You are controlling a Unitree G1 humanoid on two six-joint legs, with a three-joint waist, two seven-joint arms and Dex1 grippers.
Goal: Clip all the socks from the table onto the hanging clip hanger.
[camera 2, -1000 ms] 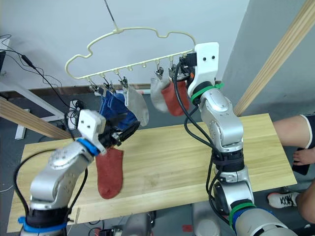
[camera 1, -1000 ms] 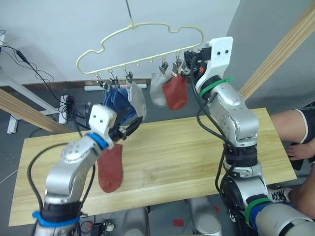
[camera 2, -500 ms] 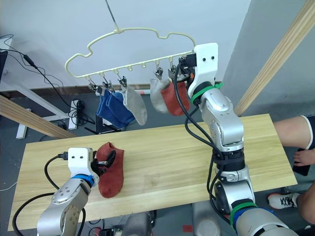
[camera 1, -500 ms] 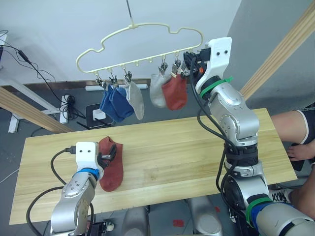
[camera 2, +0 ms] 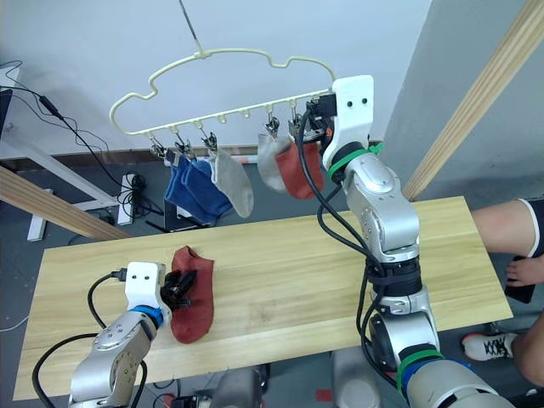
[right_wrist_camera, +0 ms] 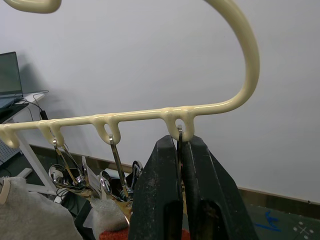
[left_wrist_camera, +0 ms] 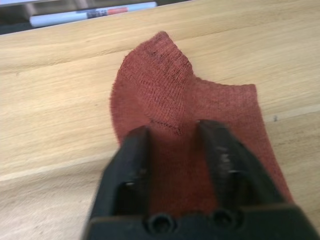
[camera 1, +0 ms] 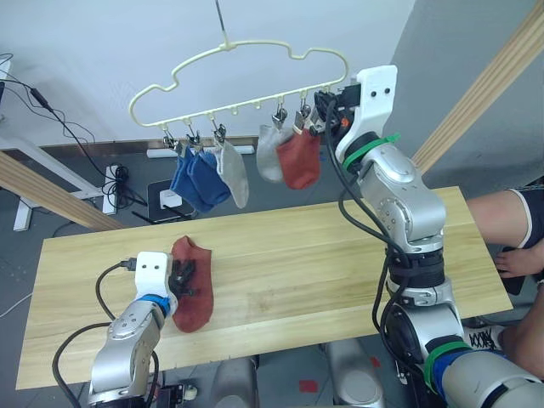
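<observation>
Fingers of the left gripper (left_wrist_camera: pixel 172 131) are standing apart by much less than the width of the middle of the rust-red sock (left_wrist_camera: pixel 190 115) lying flat beneath them, their tips resting on or just over the knit without pinching it. That sock is lying on the pale tabletop (camera 1: pixel 340 255), its cuff end pointing away beyond the fingertips.

Up by the clip hanger (camera 1: pixel 246 64), the right gripper (right_wrist_camera: pixel 178 150) is pressing its two fingers nearly together around the thin metal wire of the end clip, which is hanging from the last loop of the cream bar directly above the fingertips. Whether the pads are truly squeezing the wire is hard to tell, but almost no gap is showing.

Just beside that gripper, toward the hanger's middle, a second rust-red sock (camera 1: pixel 299 160) and a light grey sock (camera 1: pixel 270 155) are dangling from neighbouring clips. Farther along the bar, another grey sock (camera 1: pixel 233 172) and two blue socks (camera 1: pixel 195 178) are hanging.
</observation>
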